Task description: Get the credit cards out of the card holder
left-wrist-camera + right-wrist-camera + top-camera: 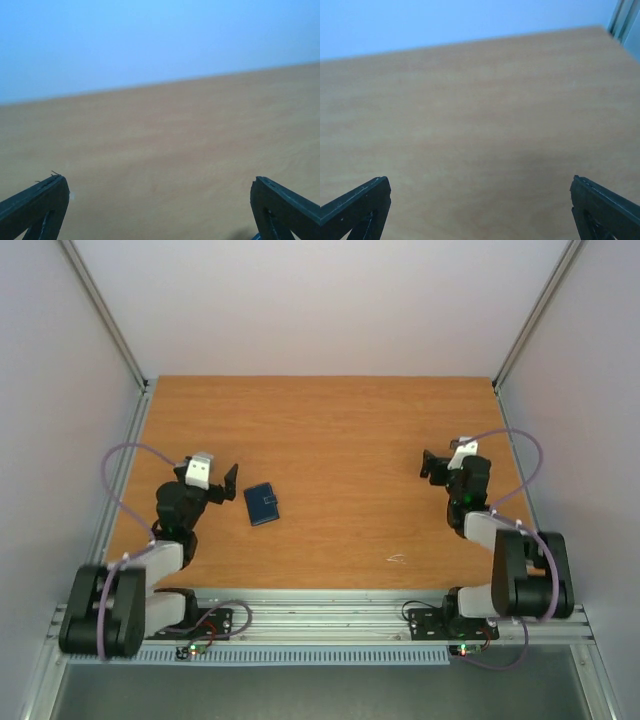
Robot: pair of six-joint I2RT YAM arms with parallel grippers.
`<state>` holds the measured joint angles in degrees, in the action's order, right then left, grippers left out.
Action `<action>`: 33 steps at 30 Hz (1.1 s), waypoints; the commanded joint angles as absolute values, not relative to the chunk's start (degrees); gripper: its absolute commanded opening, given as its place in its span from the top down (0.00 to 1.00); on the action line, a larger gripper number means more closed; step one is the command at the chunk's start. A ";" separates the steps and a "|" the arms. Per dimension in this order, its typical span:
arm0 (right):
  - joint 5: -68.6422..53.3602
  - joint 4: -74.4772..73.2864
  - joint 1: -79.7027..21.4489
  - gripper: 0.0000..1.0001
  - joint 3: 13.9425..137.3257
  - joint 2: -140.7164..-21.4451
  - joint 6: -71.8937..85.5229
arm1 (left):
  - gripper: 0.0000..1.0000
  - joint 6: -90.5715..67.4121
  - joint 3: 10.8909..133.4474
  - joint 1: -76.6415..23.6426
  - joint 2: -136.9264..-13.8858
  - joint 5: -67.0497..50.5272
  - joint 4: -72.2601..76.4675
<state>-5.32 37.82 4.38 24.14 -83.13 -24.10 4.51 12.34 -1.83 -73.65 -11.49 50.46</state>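
At the near edge of your table (350, 430), the left arm (110, 605) and right arm (525, 575) sit folded over their bases (445, 618). The bases are bolted to a metal rail (330, 612), and purple cables (118, 465) loop off each arm. A little farther in, a faint pale mark (397, 559) shows on the wood ahead of the right arm.

Your left gripper (213, 480) hangs low over the left side of the table, fingers spread wide and holding nothing. Its wrist view shows the two dark fingertips (50, 192) at the bottom corners with bare wood between them.

Just beside it, to its right, lies the card holder (262, 504), a small navy booklet, closed and flat on the wood, touched by neither arm. Its inside is hidden.

Your right gripper (443, 464) hangs well apart from it on the right side of the table, likewise released and empty. In its wrist view the fingertips (365, 195) stand wide against plain wood.

Beyond both grippers the wood runs on to the far edge, where pale walls (330, 310) close the scene.
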 commanded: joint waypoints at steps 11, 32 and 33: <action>-32.40 -33.33 -19.47 0.04 78.85 -95.10 -8.75 | 0.01 46.19 35.98 -1.49 -45.01 -34.23 -27.66; -39.22 -51.28 -42.73 0.51 106.95 -131.40 2.40 | 0.14 91.13 29.35 -1.23 -70.05 -33.15 -14.86; -39.09 -52.01 -42.72 0.52 108.36 -132.50 2.53 | 0.15 91.71 29.12 -1.23 -71.09 -33.18 -13.71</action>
<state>-37.04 -48.84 -42.48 103.24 -129.49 -0.30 84.71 30.68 -1.45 -68.16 -31.59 -22.96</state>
